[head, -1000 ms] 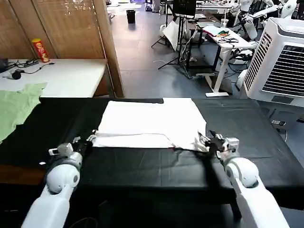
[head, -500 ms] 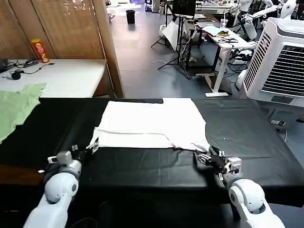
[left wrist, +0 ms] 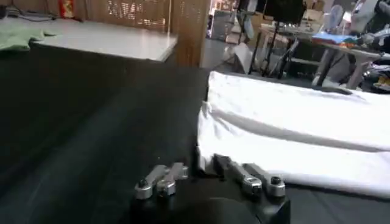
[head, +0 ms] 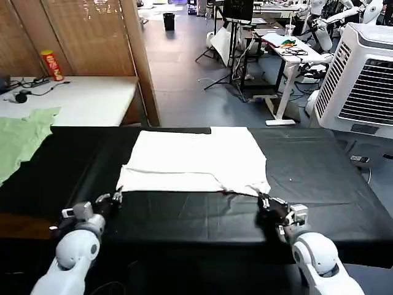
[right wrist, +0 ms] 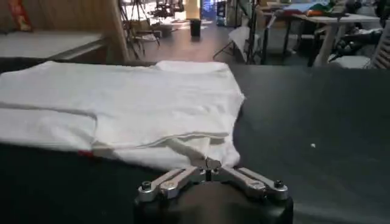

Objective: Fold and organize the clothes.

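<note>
The clothes, one white T-shirt [head: 196,157], lie folded into a flat rectangle at the middle of the black table [head: 319,160]. My left gripper [head: 115,198] hovers just in front of the shirt's near left corner, shut. In the left wrist view the left gripper [left wrist: 200,168] faces the shirt [left wrist: 292,134], whose corner lies just beyond the tips. My right gripper [head: 264,200] sits at the near right corner. It is shut in the right wrist view [right wrist: 207,163], its tips right at the hem of the shirt [right wrist: 122,97].
A pale green garment [head: 18,138] hangs over the table's far left end. Behind it stands a white table [head: 80,98] with a red can [head: 52,64]. A white cooler unit [head: 368,74] is at the back right. Bare black cloth surrounds the shirt.
Both grippers have closed at the shirt's near corners. The shirt's near edge now lies rumpled at the right gripper.
</note>
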`<state>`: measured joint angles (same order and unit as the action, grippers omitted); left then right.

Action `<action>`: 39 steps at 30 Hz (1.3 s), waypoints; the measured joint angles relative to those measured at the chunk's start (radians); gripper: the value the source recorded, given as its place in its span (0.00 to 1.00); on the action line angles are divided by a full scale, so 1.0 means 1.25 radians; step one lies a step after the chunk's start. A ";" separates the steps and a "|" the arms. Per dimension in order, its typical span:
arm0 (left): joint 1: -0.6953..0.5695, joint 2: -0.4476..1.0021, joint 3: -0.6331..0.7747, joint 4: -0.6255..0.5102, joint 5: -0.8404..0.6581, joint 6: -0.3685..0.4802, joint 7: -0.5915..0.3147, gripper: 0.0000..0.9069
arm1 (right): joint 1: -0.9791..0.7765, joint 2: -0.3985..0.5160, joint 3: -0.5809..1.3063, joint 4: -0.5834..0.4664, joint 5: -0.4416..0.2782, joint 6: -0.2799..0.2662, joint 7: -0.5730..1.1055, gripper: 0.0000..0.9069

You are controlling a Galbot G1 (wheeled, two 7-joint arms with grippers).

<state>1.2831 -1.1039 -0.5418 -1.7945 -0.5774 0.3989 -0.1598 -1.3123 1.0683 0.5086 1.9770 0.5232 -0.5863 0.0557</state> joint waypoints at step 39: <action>0.280 0.088 -0.137 -0.356 -0.084 0.119 -0.088 0.97 | -0.058 -0.058 0.086 0.160 0.084 -0.047 0.041 0.97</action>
<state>1.6327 -0.9945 -0.7133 -2.2390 -0.6824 0.5481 -0.2704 -1.3853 0.9962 0.6160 2.1774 0.6285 -0.6451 0.1071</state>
